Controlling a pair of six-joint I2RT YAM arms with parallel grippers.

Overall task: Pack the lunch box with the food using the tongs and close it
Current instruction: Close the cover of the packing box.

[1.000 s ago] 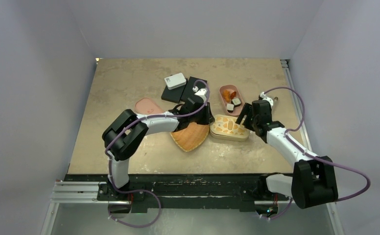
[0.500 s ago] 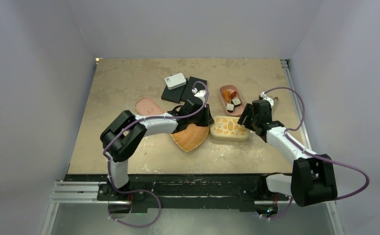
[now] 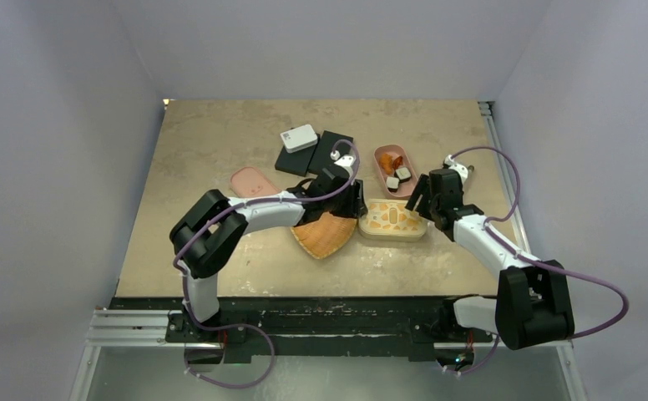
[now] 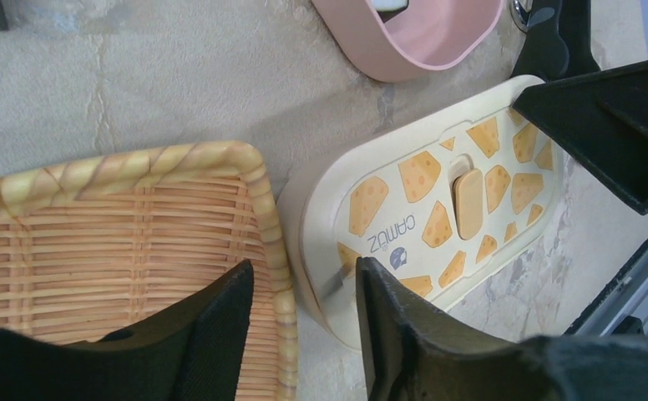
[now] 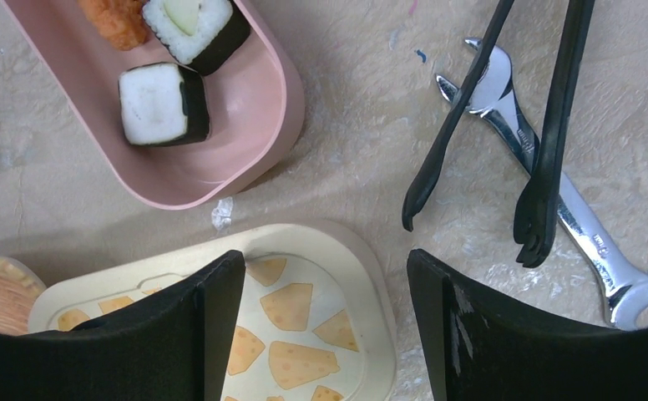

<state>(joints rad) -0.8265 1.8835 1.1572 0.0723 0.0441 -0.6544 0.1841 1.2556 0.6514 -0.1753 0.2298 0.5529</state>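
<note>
Food (image 5: 164, 102) is in the lunch box (image 5: 291, 100). Left gripper (image 4: 304, 280) and right gripper (image 5: 325, 259), jaws released, flank the lid (image 5: 296, 317), probably to fit next.

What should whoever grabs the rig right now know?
Left claw: open, empty, over the gap between the wicker tray and the cheese-print lid.
Right claw: open, empty, above the lid's other end.
Food: sushi pieces and an orange bit sit in the open pink box. The visible part of the tray is bare.
Tongs: on the table right of the box, crossing a wrench.
Done: packing, apparently.
Left: close the box.
</note>
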